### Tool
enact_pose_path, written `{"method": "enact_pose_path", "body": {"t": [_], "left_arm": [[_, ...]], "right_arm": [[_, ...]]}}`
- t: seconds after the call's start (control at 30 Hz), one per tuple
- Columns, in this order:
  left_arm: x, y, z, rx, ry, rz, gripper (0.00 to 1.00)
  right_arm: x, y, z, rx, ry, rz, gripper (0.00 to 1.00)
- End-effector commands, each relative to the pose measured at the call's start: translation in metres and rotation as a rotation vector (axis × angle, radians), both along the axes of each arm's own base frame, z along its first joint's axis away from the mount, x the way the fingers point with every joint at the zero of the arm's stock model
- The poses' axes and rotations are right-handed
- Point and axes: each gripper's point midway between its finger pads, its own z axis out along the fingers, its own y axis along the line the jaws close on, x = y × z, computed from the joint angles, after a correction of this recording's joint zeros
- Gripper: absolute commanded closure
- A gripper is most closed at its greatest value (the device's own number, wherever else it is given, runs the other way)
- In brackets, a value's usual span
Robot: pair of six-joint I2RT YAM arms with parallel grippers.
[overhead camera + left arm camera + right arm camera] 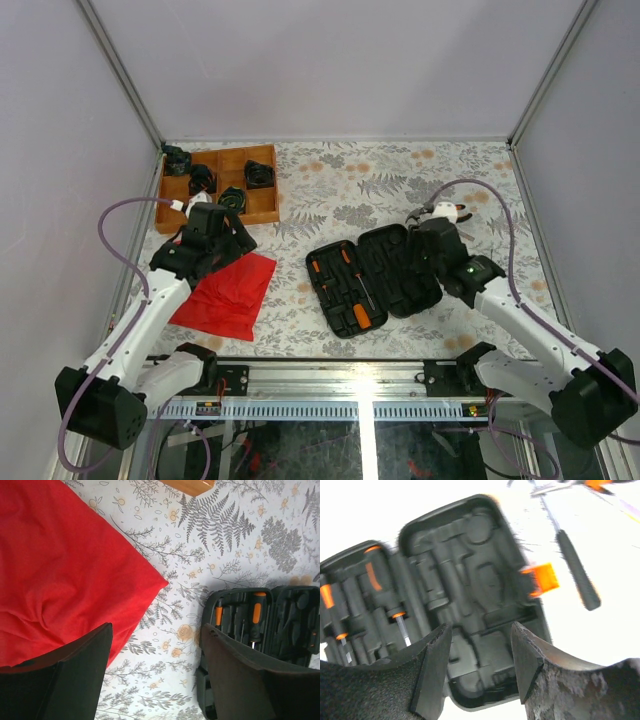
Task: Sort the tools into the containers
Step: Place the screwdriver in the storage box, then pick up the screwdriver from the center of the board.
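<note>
Scanning order: left to right across the top view, with the wrist views filling in detail.
Wooden tray [266, 206]: upper left of the top view, on the floral table [400, 175]. We see dark items in several compartments, too small to identify.
Red cloth [228, 290]: lower left of the top view, below the tray and not touching it. It lies flat but rumpled.
Left claw [156, 630]: released, fingers wide apart with nothing between them. In its wrist view we see it over the cloth's edge and bare table.
Case [395, 275]: centre of the top view, opened flat, both halves facing up.
Screwdrivers [340, 275]: seated side by side in the slots of the case's left half, orange-and-black handles.
Right claw [481, 630]: released, fingers parted and gripping nothing. We see it above the case's right half.
Latch [542, 577]: orange, on the case's right edge in the right wrist view.
Loose tool [575, 570]: upper right of the right wrist view, on the table just beyond the latch, outside the case. It has a dark grip on a metal shaft and is too blurred for us to name.
</note>
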Motion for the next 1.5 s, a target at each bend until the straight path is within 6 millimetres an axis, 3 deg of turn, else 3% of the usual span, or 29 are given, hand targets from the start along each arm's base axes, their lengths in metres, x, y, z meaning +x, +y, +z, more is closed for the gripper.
{"method": "enact_pose_path", "body": {"t": [0.0, 0.17, 0.33, 0.5, 0.6, 0.87, 1.0, 1.47], "left_arm": [[0.014, -0.001, 0.012, 0.068, -0.066, -0.100, 0.29], [0.016, -0.010, -0.004, 0.062, -0.015, -0.164, 0.29], [0.007, -0.024, -0.021, 0.007, 0.016, -0.236, 0.29], [0.002, -0.027, -0.029, 0.002, 0.066, -0.265, 0.29], [0.004, -0.030, -0.025, -0.017, 0.071, -0.252, 0.29], [0.005, -0.038, -0.019, -0.080, 0.066, -0.230, 0.30], [0.007, -0.032, -0.014, -0.039, 0.058, -0.222, 0.29], [0.011, -0.037, -0.013, -0.046, 0.083, -0.244, 0.30]], "right_arm": [[0.014, -0.049, 0.009, -0.031, 0.037, -0.138, 0.42], [0.029, -0.091, -0.011, 0.042, 0.137, -0.305, 0.40], [0.044, -0.151, -0.019, 0.063, 0.139, -0.535, 0.35], [0.038, -0.216, -0.028, -0.035, 0.144, -0.743, 0.28], [0.034, -0.240, -0.040, -0.058, 0.172, -0.797, 0.27], [0.049, -0.245, -0.072, -0.023, 0.300, -0.774, 0.27], [0.056, -0.240, -0.082, 0.011, 0.333, -0.754, 0.30], [0.042, -0.239, -0.121, -0.012, 0.447, -0.755, 0.43]]}}
